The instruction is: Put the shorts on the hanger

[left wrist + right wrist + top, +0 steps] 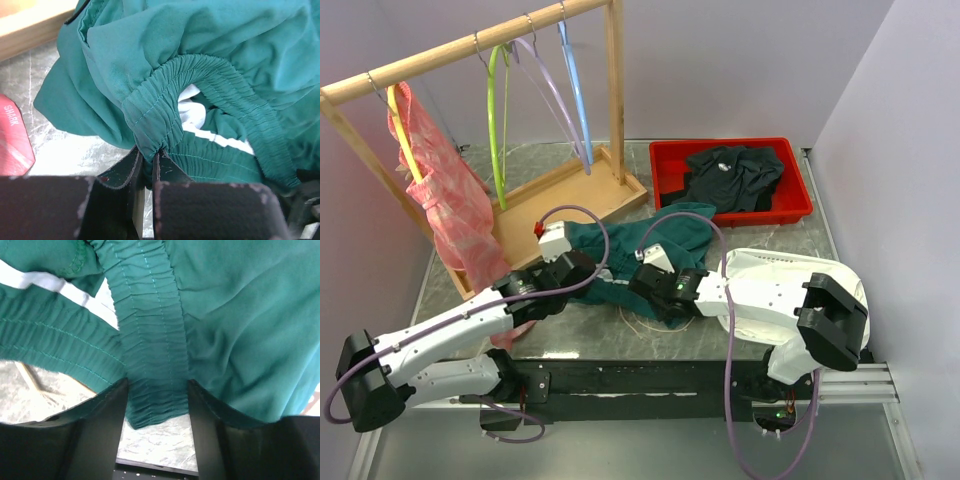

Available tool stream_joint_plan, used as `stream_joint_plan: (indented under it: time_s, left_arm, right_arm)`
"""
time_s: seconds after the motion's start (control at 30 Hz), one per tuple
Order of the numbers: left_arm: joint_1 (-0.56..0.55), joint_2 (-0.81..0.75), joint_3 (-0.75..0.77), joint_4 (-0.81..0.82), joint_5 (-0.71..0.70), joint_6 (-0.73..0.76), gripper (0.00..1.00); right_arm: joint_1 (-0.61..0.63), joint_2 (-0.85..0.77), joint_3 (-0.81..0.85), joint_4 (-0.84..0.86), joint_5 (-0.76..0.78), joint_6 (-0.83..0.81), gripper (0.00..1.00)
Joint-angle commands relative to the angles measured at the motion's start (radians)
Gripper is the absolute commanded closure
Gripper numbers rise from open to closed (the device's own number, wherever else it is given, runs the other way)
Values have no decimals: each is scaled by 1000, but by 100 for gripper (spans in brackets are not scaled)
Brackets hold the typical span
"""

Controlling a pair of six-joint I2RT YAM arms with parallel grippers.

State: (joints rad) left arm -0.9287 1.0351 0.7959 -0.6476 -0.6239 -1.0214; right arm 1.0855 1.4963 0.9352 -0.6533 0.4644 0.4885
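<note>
We held the shorts [682, 230] bunched on the tabletop [770, 240]. Our left pincer [148, 160] pinched the waistband [200, 70] and our right pincer [157, 390] was spread astride it, likely to stretch the waist for the hanger [496, 130] on the rack [470, 47].

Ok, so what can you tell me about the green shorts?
The shorts are dark teal-green, of thin, soft-looking cloth, with a ruffled elastic waistband and a whitish cord inside. They lie crumpled on the grey table, just in front of the wooden rack and the red bin. The left gripper pinches a fold of the waistband; the right gripper has its fingers on either side of another stretch of it.
</note>
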Motion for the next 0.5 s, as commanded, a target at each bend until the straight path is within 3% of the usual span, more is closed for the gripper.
stream_joint_plan:
  time_s: [0.0, 0.4, 0.43, 0.47]
  left_arm:
    - [17, -35, 60, -32, 4, 44, 99]
    - [34, -26, 118, -60, 38, 64, 99]
    - [34, -27, 121, -63, 36, 66, 99]
    - [36, -29, 127, -66, 35, 66, 99]
  right_arm:
    - [-6, -4, 10, 40, -47, -25, 39]
    - [40, 62, 22, 63, -72, -19, 27]
    - [40, 73, 20, 52, -54, -10, 29]
    - [37, 84, 22, 46, -38, 7, 40]
